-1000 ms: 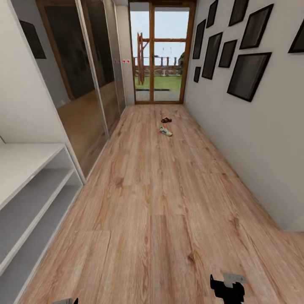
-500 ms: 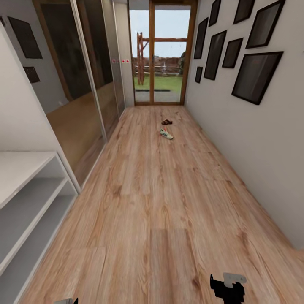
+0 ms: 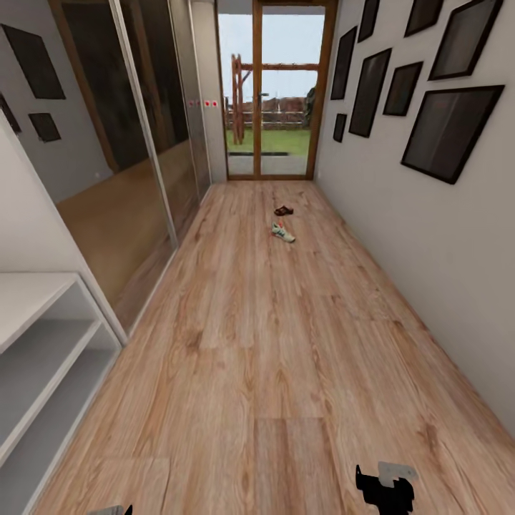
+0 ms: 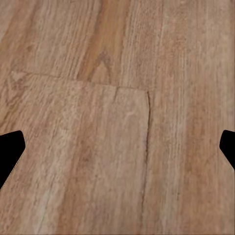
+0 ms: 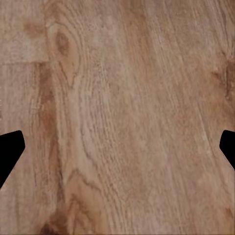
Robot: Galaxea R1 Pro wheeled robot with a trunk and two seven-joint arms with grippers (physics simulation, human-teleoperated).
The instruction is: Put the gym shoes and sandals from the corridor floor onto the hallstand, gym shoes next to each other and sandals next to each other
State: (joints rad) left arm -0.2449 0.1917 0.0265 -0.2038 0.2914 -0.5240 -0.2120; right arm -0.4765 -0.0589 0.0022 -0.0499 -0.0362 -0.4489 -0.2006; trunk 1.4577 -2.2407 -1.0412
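Observation:
Far down the corridor floor (image 3: 272,343) lies one white gym shoe (image 3: 282,232) with green stripes. Just beyond it, nearer the glass door, lies one brown sandal (image 3: 284,210). The pale hallstand (image 3: 43,336), with open shelf slots, stands at the near left. At the head view's lower edge my right gripper (image 3: 385,492) hangs over bare planks, far from the shoes. A sliver of my left gripper (image 3: 111,510) peeks in at the lower left. In each wrist view the left gripper (image 4: 117,152) and right gripper (image 5: 117,152) stand open, fingertips wide apart over bare floor.
A mirrored sliding wardrobe (image 3: 136,157) lines the left wall past the hallstand. Dark picture frames (image 3: 443,129) hang on the right wall. A wood-framed glass door (image 3: 275,93) closes the corridor's far end. Open plank floor stretches between me and the shoes.
The whole head view has shifted: the hallstand has slid toward the left edge and the shoe and sandal sit slightly lower. The camera has moved; the things themselves stay put.

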